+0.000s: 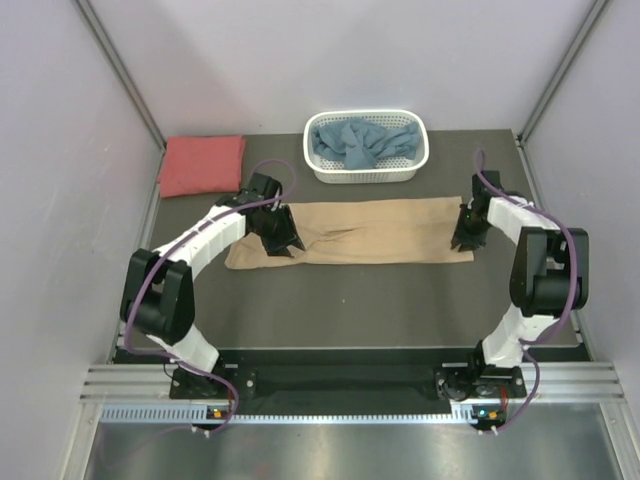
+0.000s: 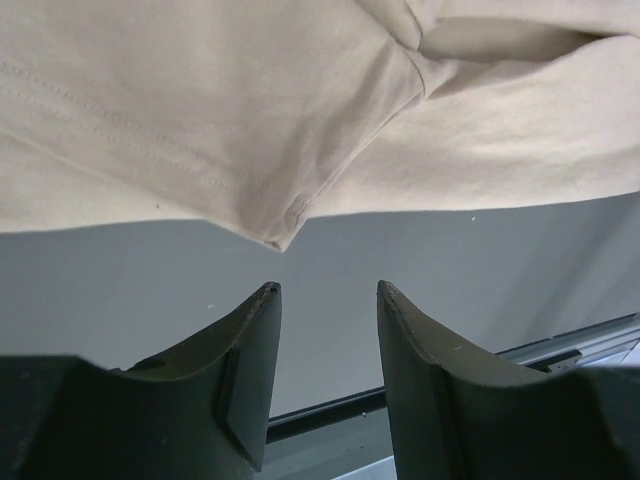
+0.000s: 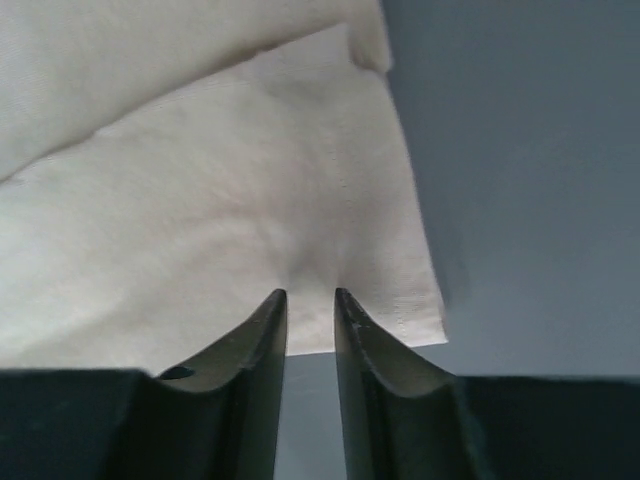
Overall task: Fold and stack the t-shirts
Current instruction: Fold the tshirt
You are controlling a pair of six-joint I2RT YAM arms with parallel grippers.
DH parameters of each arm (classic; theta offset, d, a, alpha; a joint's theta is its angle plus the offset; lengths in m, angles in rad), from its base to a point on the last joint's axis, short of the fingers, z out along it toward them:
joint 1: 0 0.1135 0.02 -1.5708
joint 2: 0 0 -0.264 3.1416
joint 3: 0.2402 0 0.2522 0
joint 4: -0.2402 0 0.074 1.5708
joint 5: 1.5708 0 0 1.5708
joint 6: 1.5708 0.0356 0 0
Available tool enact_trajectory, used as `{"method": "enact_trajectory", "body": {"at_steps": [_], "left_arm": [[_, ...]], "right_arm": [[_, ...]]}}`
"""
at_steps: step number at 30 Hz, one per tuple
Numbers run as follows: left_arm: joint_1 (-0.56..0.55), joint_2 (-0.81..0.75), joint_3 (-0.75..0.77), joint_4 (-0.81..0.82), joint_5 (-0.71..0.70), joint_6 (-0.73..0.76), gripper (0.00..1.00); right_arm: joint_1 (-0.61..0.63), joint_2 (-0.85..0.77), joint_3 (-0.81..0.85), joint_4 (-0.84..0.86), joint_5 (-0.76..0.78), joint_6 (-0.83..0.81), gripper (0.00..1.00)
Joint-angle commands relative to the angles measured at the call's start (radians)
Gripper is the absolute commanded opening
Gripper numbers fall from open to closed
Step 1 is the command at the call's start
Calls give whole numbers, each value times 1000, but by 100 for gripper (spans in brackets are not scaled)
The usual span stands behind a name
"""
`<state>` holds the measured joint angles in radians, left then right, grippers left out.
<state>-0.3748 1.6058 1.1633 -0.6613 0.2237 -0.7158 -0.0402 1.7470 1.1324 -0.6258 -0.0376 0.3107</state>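
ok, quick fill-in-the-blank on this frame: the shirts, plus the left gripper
1. The bunched shirt in the basket is ____.
2. The folded shirt at the far left corner of the table is ____.
3. The long shirt lying flat mid-table is ____.
4. The left gripper has its jaws ____, with nothing between them.

Missing words: blue; red; tan; open

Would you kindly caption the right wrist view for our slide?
The right gripper, jaws narrowly parted, at a corner of the tan t-shirt on the table.
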Motion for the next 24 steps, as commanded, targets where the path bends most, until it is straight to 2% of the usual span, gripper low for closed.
{"method": "enact_trajectory", "body": {"at_steps": [1, 9, 14, 17, 24], "left_arm": [[-4, 32, 53, 20, 8, 19, 48], [-1, 46, 58, 11, 11, 45, 48], [1, 14, 52, -4, -1, 52, 47], [2, -1, 42, -8, -18, 52, 51], [1, 66, 58, 5, -38, 36, 58]], "right_arm": [[-41, -40, -17, 31, 57, -5, 23], [-131, -96, -192, 54, 65, 14, 19], [-139, -179, -259, 21, 45, 19, 18], [-139, -225, -261, 23, 42, 15, 18], [-121, -225, -134, -20, -11, -15, 20]]}}
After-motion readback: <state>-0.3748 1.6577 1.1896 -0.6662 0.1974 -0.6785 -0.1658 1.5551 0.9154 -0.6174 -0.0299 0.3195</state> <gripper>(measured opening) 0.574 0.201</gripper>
